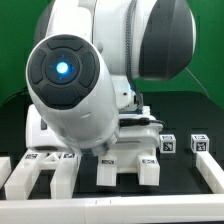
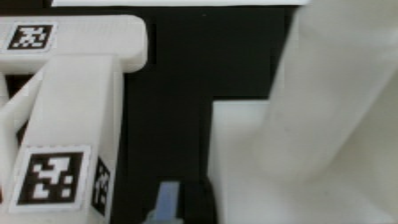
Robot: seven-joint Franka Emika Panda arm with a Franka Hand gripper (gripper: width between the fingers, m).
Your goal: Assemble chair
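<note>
The chair lies as loose glossy white parts. In the exterior view an open frame-like part (image 1: 40, 172) rests at the front left. A blocky tagged piece (image 1: 125, 165) sits in the middle, and two small tagged cubes (image 1: 168, 143) (image 1: 197, 143) stand toward the right. My arm (image 1: 70, 85) covers the centre and hides the fingers. In the wrist view the gripper (image 2: 169, 205) shows as one narrow bluish tip over the dark table, shut, with nothing visibly between its jaws. It lies between a tagged white bar part (image 2: 71, 100) and a large blurred white surface (image 2: 320, 110).
A long white bar (image 1: 207, 175) lies at the exterior view's right edge. Black tabletop (image 2: 196, 70) runs between the parts. A green backdrop (image 1: 20, 40) stands behind the arm.
</note>
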